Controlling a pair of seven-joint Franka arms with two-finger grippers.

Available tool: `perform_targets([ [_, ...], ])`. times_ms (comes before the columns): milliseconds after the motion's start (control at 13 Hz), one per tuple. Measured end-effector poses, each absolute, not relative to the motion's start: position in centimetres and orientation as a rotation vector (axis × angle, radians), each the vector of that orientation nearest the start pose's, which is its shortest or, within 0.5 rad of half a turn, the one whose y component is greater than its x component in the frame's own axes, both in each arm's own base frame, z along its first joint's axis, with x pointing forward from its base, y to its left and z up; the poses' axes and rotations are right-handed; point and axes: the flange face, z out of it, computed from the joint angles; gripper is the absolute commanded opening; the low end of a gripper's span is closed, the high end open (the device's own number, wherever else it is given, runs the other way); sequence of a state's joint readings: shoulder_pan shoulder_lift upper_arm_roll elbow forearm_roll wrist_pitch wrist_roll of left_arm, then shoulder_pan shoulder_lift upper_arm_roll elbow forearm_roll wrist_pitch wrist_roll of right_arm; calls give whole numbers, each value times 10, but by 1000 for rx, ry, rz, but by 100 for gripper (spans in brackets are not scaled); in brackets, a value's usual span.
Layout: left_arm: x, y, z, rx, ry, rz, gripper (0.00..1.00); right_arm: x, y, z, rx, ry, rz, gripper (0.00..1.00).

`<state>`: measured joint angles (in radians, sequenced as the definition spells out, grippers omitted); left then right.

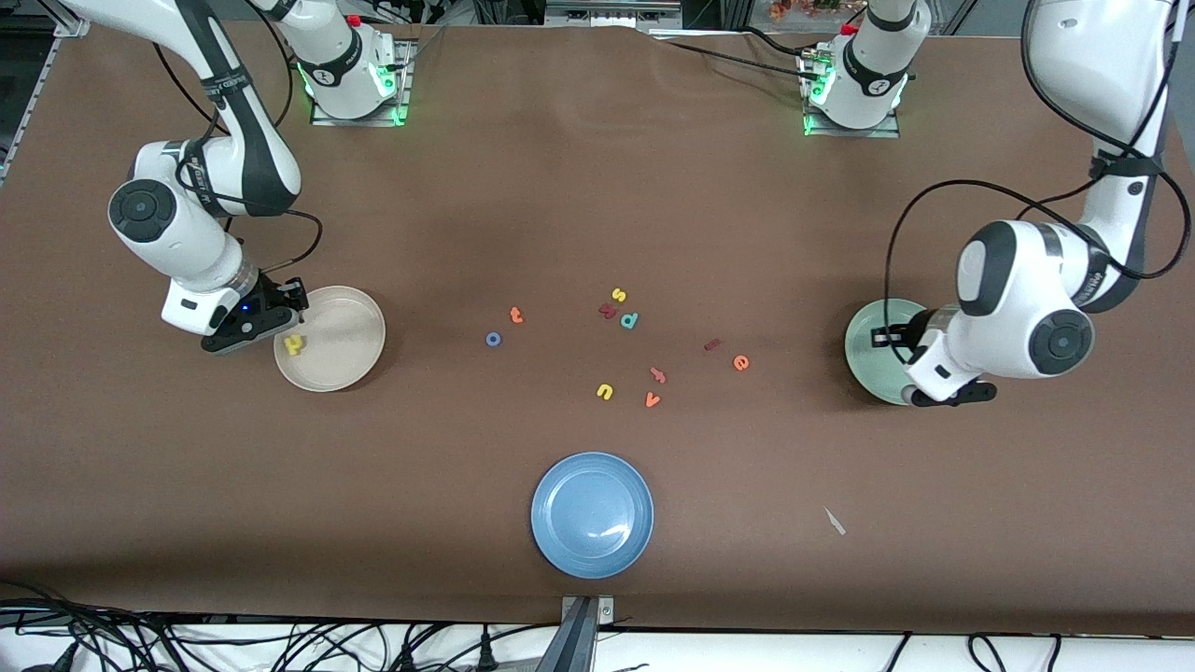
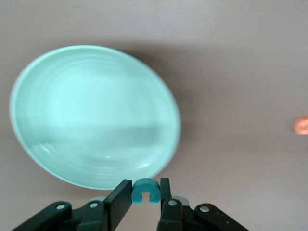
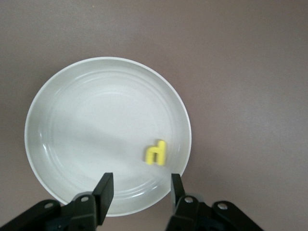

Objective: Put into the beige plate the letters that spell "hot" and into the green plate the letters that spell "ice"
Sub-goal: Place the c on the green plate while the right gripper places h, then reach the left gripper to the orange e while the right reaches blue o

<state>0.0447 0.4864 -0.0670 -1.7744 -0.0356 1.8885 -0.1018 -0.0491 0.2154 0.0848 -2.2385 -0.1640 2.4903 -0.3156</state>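
My right gripper [image 3: 139,185] hangs open and empty over the rim of the beige plate [image 3: 96,120], toward the right arm's end of the table. The yellow h [image 3: 156,152] lies flat in that plate [image 1: 347,322]. My left gripper [image 2: 145,190] is shut on the teal c [image 2: 145,189], just off the rim of the green plate [image 2: 91,115], which is bare. On the cloth in the middle lie the orange t [image 1: 516,315], the blue o [image 1: 493,339], the dark red i [image 1: 712,344] and the orange e [image 1: 740,363].
A blue plate [image 1: 592,514] sits nearer the front camera, mid-table. Other loose letters lie among the task ones: a yellow s [image 1: 617,295], a teal d [image 1: 630,320], a yellow u [image 1: 605,391] and an orange v [image 1: 652,400].
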Motion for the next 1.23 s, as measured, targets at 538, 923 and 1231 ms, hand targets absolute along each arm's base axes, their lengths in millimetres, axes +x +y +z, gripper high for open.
perform_targets([
  [538, 609, -3, 199, -3095, -105, 657, 99, 544, 72, 274, -3127, -620, -58, 60],
  [923, 625, -37, 225, -3110, -197, 570, 100, 562, 157, 274, -3081, -431, -111, 63],
  [1231, 632, -125, 253, -3074, -450, 485, 100, 572, 230, 257, -3038, -314, -113, 64],
])
